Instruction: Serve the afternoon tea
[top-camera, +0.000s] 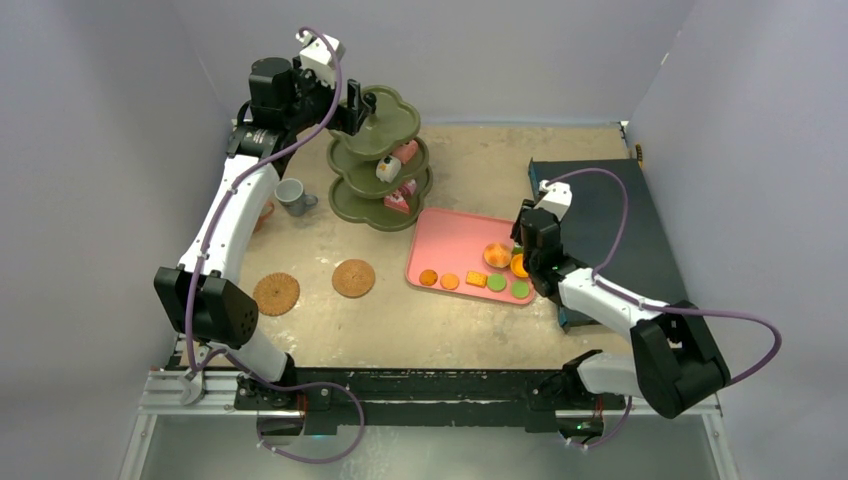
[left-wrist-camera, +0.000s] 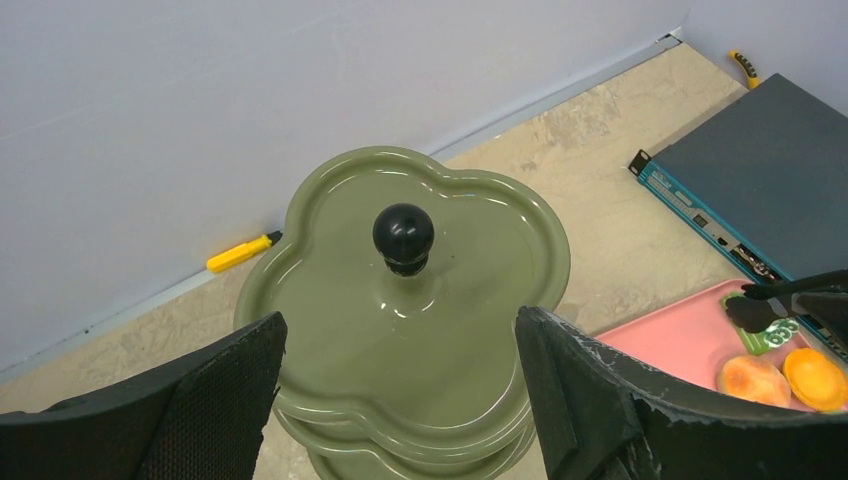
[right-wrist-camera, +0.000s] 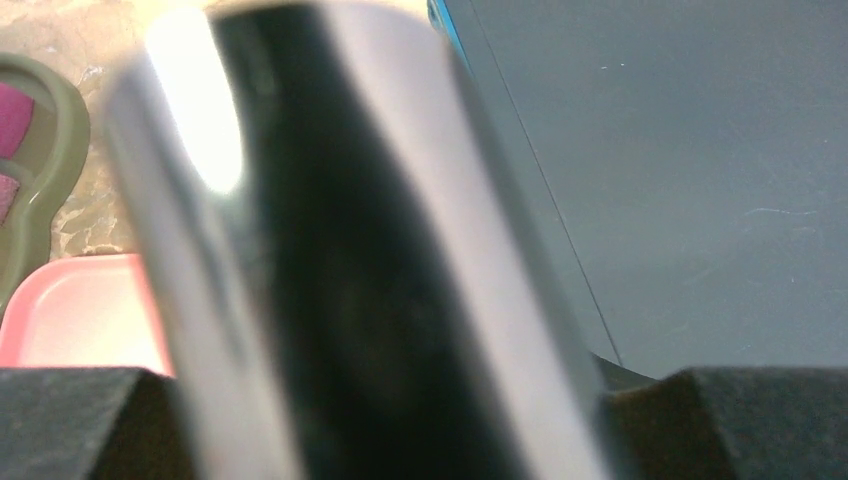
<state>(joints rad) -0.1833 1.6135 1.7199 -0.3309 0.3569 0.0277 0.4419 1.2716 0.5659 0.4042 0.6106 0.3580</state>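
The olive three-tier stand (top-camera: 395, 112) rises at the back of the table with pink and white pastries (top-camera: 403, 153) on its lower tiers. My left gripper (top-camera: 355, 108) hovers open at the bare top tier (left-wrist-camera: 460, 250), its fingers just left of the black knob (left-wrist-camera: 403, 236), pointing at it. Orange and green pastries (top-camera: 496, 283) lie on the pink tray (top-camera: 450, 240). My right gripper (top-camera: 527, 258) is at the tray's right end, shut on the black tongs (right-wrist-camera: 370, 250), whose tips (left-wrist-camera: 760, 312) rest over a green pastry (left-wrist-camera: 775, 335). A grey-blue cup (top-camera: 292, 197) stands left of the stand; the terracotta cup (top-camera: 266, 212) peeks out behind my left arm.
Two brown round coasters (top-camera: 276, 293) (top-camera: 353, 278) lie on the near left of the table. A dark flat box (top-camera: 600, 220) with a blue edge fills the right side. A yellow-handled tool (left-wrist-camera: 238, 254) lies by the back wall. Grey walls close in on three sides.
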